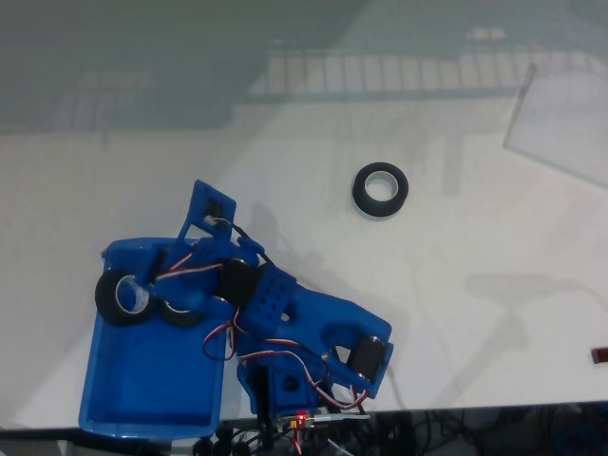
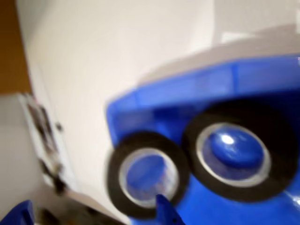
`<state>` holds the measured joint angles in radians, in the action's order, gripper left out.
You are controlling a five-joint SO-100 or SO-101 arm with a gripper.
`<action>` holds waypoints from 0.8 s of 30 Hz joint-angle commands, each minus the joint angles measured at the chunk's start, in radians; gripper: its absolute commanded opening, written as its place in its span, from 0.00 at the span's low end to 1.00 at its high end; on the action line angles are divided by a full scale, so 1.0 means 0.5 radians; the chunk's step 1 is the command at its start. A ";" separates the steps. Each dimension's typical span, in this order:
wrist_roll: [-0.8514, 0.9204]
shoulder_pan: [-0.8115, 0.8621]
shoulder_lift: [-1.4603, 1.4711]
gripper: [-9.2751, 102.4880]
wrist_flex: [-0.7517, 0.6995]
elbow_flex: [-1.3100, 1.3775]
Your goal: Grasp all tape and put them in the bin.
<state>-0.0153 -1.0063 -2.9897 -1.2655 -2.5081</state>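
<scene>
— Two of the three tape rolls are at the bin (image 1: pixel 142 380); is that a fair count?

— Yes, as far as the pictures show. In the fixed view one roll (image 1: pixel 123 296) sits at the bin's upper left corner, against the wall, and a second roll (image 1: pixel 180 309) lies right beside it, partly under the arm (image 1: pixel 285 313). The wrist view shows the same pair: the smaller-looking roll (image 2: pixel 147 176) at the corner and the nearer roll (image 2: pixel 234 150) on the blue floor, their rims touching or nearly so.

— And the third roll?

— The third roll (image 1: pixel 381 190) lies flat on the white table (image 1: pixel 456 313), well apart from the bin, up and to the right in the fixed view.

— What is the gripper doing?

— The gripper (image 1: pixel 163 285) hangs over the bin's upper end, close to both rolls. Its fingers are apart, not closed on a roll; the fixed view hides them, but the wrist view, though blurred, shows the blue fingertips (image 2: pixel 166 213) at the lower edge.

— So what remains?

— Judging from this, one roll still needs fetching.
</scene>
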 commanded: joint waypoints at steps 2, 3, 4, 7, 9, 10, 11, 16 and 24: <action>-0.147 0.497 0.098 0.40 0.347 0.006; -0.202 0.678 0.160 0.40 0.457 0.006; -0.264 0.859 0.227 0.41 0.583 0.006; -0.515 1.417 0.445 0.39 0.957 -0.003; -0.681 1.727 0.558 0.38 1.101 -0.006; -0.758 1.881 0.629 0.38 1.135 0.015; -0.828 2.010 0.696 0.38 1.135 0.040; -1.028 2.464 1.062 0.39 1.157 0.117; -1.117 2.724 1.485 0.39 1.000 0.295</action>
<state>-0.5630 0.3237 -2.2780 -0.7179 -2.4390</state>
